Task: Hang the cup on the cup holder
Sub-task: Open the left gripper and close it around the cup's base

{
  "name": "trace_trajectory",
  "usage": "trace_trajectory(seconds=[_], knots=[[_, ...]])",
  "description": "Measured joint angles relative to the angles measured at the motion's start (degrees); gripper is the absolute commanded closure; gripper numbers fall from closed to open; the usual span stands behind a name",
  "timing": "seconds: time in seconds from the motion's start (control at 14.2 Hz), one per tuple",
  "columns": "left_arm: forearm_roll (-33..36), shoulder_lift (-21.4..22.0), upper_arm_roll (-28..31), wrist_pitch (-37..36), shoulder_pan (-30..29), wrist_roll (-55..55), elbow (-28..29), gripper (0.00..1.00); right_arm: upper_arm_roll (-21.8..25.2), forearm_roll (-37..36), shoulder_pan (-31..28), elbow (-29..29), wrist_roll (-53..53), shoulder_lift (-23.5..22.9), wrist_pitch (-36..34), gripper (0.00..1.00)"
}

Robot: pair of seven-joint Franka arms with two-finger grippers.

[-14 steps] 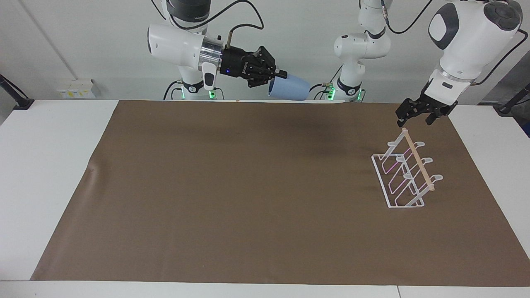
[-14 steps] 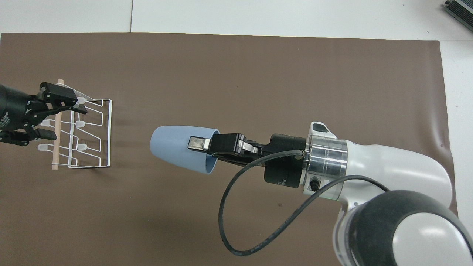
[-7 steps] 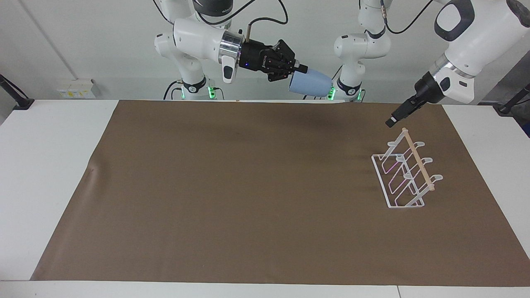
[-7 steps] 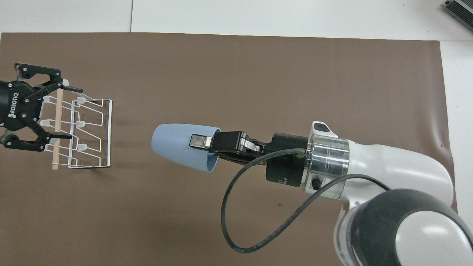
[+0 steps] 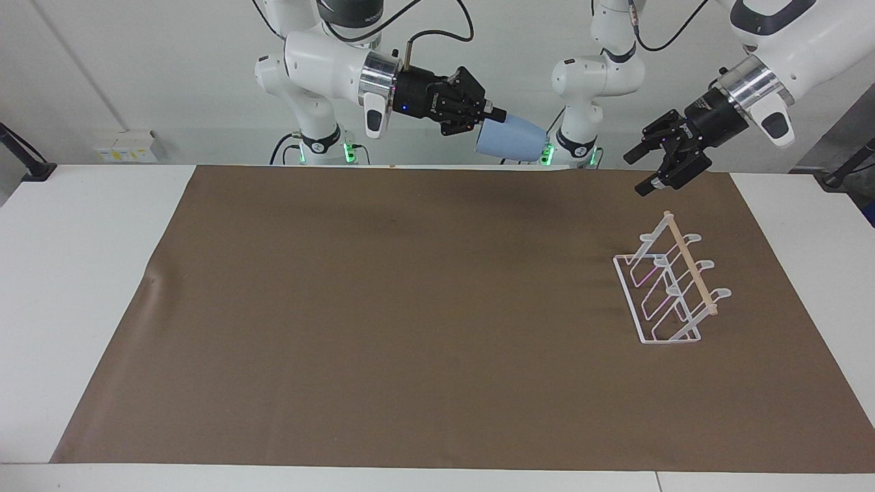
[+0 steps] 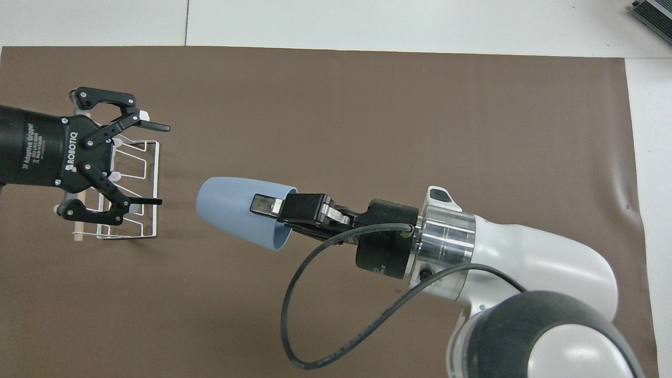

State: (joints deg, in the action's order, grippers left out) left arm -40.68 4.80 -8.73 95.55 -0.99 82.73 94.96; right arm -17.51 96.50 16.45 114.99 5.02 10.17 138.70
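Cup (image 5: 511, 140) clamped by rim in my right gripper (image 5: 493, 116), jaws pinched tight on its wall, held in air well apart from cup holder (image 5: 673, 283). My left gripper (image 5: 649, 167) spread wide, empty, above holder's robot-side end, not touching.

From my station I see a white table (image 5: 82, 287) almost wholly covered by a brown mat (image 5: 410, 328), with the white wire cup holder (image 5: 673, 287) standing on that mat toward the left arm's end, its wooden dowel (image 5: 690, 263) along the top.
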Motion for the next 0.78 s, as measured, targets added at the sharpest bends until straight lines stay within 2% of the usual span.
trace_trajectory(seconds=[0.28,0.78], knots=[[-1.25,0.66,-1.62,1.44,0.01,2.38,-0.01,0.00,-0.06,0.40,1.19,0.00,-0.01,0.00,0.90,1.00],[-0.80,1.63,-2.02,-3.12,0.08,2.46,0.05,0.00,-0.01,0.43,1.19,-0.01,-0.01,0.00,0.91,1.00]])
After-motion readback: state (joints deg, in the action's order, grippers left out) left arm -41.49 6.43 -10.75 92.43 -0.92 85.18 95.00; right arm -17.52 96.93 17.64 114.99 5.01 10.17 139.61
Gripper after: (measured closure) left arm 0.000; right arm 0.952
